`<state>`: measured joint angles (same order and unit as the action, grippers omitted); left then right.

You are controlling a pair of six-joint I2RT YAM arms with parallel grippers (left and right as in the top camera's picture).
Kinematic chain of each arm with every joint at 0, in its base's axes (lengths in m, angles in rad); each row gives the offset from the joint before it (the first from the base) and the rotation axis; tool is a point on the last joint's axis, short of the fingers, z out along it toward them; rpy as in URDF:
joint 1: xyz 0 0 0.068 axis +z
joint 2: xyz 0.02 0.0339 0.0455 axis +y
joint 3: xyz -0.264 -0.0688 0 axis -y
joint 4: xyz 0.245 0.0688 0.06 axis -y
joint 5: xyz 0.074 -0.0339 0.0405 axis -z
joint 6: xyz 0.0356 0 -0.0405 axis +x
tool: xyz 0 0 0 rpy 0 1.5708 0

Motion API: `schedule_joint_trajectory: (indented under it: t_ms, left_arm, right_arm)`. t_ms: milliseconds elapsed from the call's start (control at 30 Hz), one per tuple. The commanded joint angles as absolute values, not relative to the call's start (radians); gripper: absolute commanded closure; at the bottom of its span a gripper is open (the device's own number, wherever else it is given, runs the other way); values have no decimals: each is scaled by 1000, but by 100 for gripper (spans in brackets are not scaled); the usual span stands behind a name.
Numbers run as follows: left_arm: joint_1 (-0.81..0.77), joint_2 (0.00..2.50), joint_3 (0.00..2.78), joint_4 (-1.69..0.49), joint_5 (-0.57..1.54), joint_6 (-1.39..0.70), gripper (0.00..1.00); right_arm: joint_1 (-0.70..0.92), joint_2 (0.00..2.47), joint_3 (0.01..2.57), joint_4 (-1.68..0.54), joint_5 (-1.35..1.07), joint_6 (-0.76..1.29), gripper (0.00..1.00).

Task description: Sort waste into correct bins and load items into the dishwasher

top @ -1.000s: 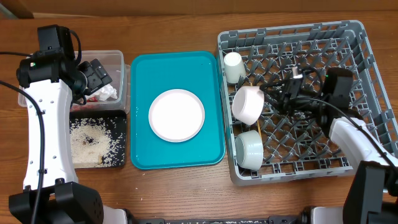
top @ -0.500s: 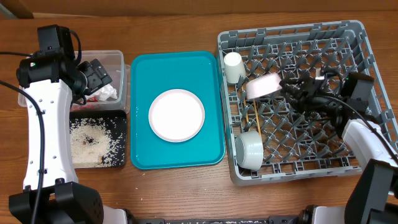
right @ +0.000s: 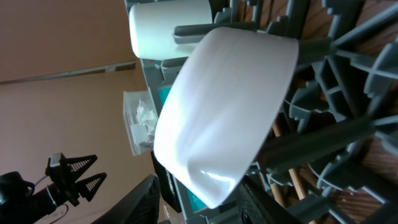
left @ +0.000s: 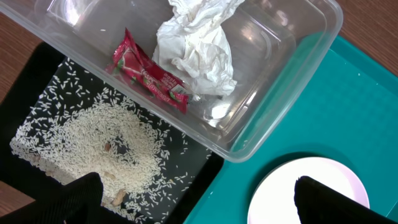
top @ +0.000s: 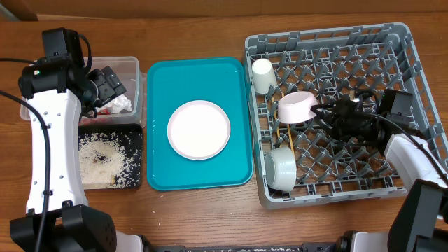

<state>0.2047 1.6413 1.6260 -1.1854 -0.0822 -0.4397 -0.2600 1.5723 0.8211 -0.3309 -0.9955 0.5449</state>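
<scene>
My right gripper [top: 318, 112] is inside the grey dish rack [top: 392, 42], part open at the rim of a whitish bowl [top: 295, 106]. It holds the bowl tilted over the pegs; the right wrist view shows the bowl [right: 224, 112] between my fingers [right: 202, 208]. The white cup [top: 262, 73] lies in the rack's far left corner, a second bowl [top: 280, 168] at its near left, and chopsticks [top: 283, 133] on the grid between. The white plate [top: 199, 129] sits on the teal tray [top: 157, 168]. My left gripper [left: 199, 208] is open and empty above the bins.
The clear tub [left: 292, 87] holds the crumpled napkin [left: 196, 50] and red sauce packet [left: 149, 71]. The black tray [top: 136, 129] in front of it holds loose rice [left: 106, 137]. The rack's right half has bare pegs.
My right gripper has lowered the bowl in the rack, carried it right and turned it. The left arm has not moved.
</scene>
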Motion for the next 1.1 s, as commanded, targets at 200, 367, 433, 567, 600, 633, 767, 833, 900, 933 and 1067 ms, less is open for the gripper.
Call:
schedule_joint_trajectory:
  t_ms: [200,367,433,567,600,633,767,833,900,933,1067]
  left_arm:
    - [203,1644,1649,-1184,-81,-453,0]
    - [203,1644,1649,-1184,-81,-453,0]
    - [203,1644,1649,-1184,-81,-453,0]
    - [203,1644,1649,-1184,-81,-453,0]
    - [203,1644,1649,-1184,-81,-453,0]
    - [203,1644,1649,-1184,-81,-453,0]
    - [203,1644,1649,-1184,-81,-453,0]
    - [203,1644,1649,-1184,-81,-453,0]
    - [203,1644,1649,-1184,-81,-453,0]
    - [203,1644,1649,-1184,-81,-453,0]
    - [203,1644,1649,-1184,-81,-453,0]
  right_arm:
    - [-258,1477,820,-439,-813,496,59]
    - [-252,1331,839,-504,-684,492,62]
    - [-237,1268,855,-515,-654,488,66]
    - [-170,1181,871,-490,-570,487,76]
    - [-143,1167,872,-474,-542,476,79]
    - [-114,1159,872,-456,-516,461,81]
    - [19,1168,872,-396,-375,436,86]
    - [94,1190,872,-358,-274,417,86]
    - [150,1216,872,-317,-197,384,86]
    - [175,1233,872,-298,-154,375,85]
    - [244,1316,872,-239,-7,357,81]
